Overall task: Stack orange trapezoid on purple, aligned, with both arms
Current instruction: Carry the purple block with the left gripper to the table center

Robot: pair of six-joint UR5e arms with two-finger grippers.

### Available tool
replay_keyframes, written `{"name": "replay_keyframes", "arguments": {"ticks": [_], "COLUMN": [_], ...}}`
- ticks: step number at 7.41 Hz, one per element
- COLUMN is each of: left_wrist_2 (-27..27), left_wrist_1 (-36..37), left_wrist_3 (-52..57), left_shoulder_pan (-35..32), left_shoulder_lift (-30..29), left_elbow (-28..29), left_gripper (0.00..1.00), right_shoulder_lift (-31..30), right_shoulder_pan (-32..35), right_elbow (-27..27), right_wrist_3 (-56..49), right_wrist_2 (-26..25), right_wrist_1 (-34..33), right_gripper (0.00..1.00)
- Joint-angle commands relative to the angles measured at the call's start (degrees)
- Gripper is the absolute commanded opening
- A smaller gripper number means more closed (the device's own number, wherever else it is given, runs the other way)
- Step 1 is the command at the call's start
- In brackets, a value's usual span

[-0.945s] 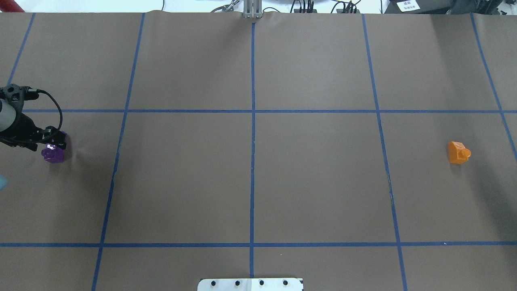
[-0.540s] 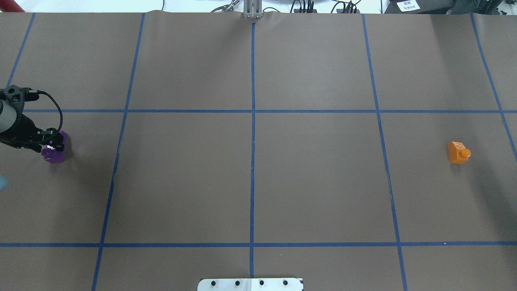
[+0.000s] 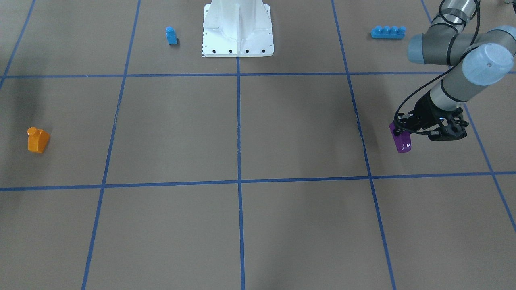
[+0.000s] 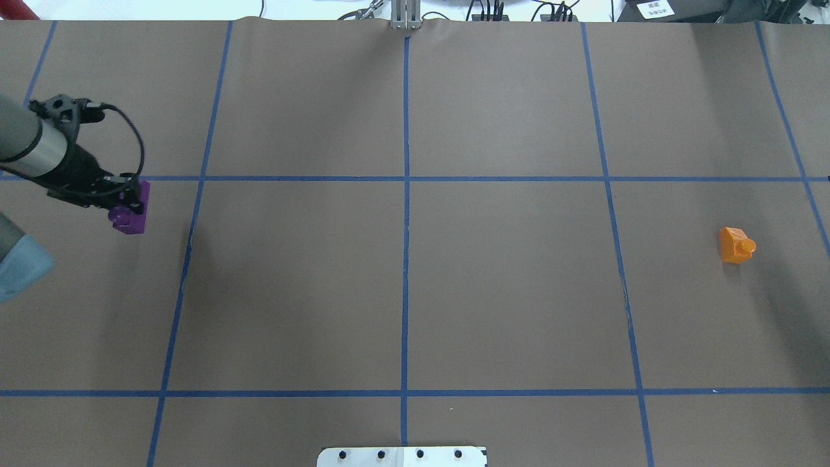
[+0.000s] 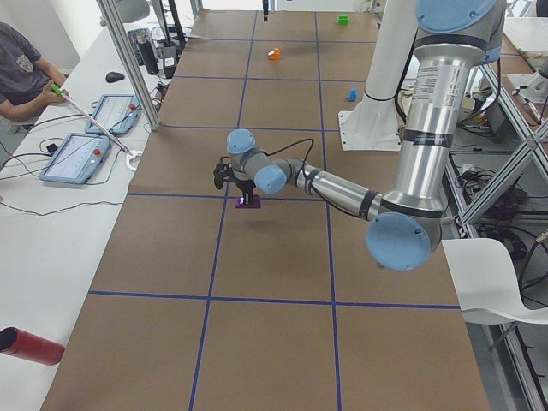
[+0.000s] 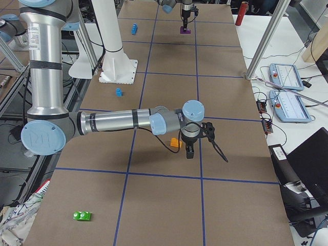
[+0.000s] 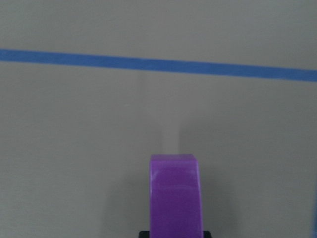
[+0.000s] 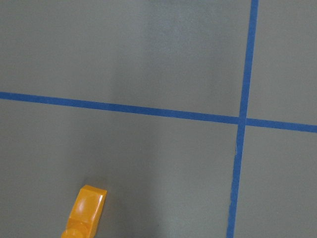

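The purple brick (image 4: 130,218) is held in my left gripper (image 4: 128,202), which is shut on it and holds it just above the brown paper at the table's left side. It also shows in the front view (image 3: 402,142) under the left gripper (image 3: 404,129), and in the left wrist view (image 7: 176,196). The orange trapezoid (image 4: 736,245) stands alone on the right side, stud up (image 3: 37,140). My right gripper (image 6: 190,152) shows in the exterior right view, close beside the orange trapezoid (image 6: 176,143); I cannot tell whether it is open or shut.
A small blue single-stud brick (image 3: 171,35) and a long blue four-stud brick (image 3: 388,32) lie near the white robot base (image 3: 238,40). A green brick (image 6: 82,216) lies at the right end. Blue tape lines cross the brown paper. An operator (image 5: 21,73) sits at the side table.
My left gripper has moved to the right and farther from the robot, with the purple brick lifted in it. The orange trapezoid has not moved.
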Motion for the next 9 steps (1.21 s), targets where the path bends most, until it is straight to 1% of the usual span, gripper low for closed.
{"name": "replay_keyframes", "arguments": {"ticks": [1, 2, 3, 4, 5, 6, 7, 9], "left_wrist_2": [1.5, 5.5, 6.0, 6.9, 11.5, 14.9, 14.9, 14.9], "left_wrist_1": [13.2, 13.3, 13.5, 13.4, 13.3, 12.7, 12.3, 10.9], "left_wrist_3": [-0.8, -1.6, -3.1, -8.0, -10.4, -11.7, -16.8, -18.3], "left_shoulder_pan": [9.5, 12.2, 14.4, 16.5, 19.7, 22.6, 23.1, 23.7], "left_shoulder_lift": [-16.0, -20.6, -26.1, -32.6, -39.4, -41.1, -41.1, -41.1], "left_elbow": [-0.9, 0.6, 4.8, 11.4, 18.7, 22.2, 22.5, 24.6], "left_gripper": [0.00, 0.00, 0.00, 0.00, 0.00, 0.00, 0.00, 0.00], "right_shoulder_lift": [0.1, 0.0, 0.0, 0.0, 0.0, 0.0, 0.0, 0.0], "right_shoulder_pan": [0.0, -0.1, -0.2, -0.2, -0.3, -0.3, -0.4, -0.4], "right_elbow": [0.0, 0.0, -0.1, -0.1, -0.1, -0.1, -0.1, -0.2], "right_wrist_3": [0.0, -0.1, -0.1, -0.1, -0.1, -0.1, -0.1, -0.1], "right_wrist_2": [0.0, 0.0, 0.0, 0.0, 0.2, 0.2, 0.2, 0.5], "right_wrist_1": [0.0, 0.0, 0.0, -0.1, -0.1, -0.1, -0.1, -0.1], "right_gripper": [1.00, 1.00, 1.00, 1.00, 1.00, 1.00, 1.00, 1.00]}}
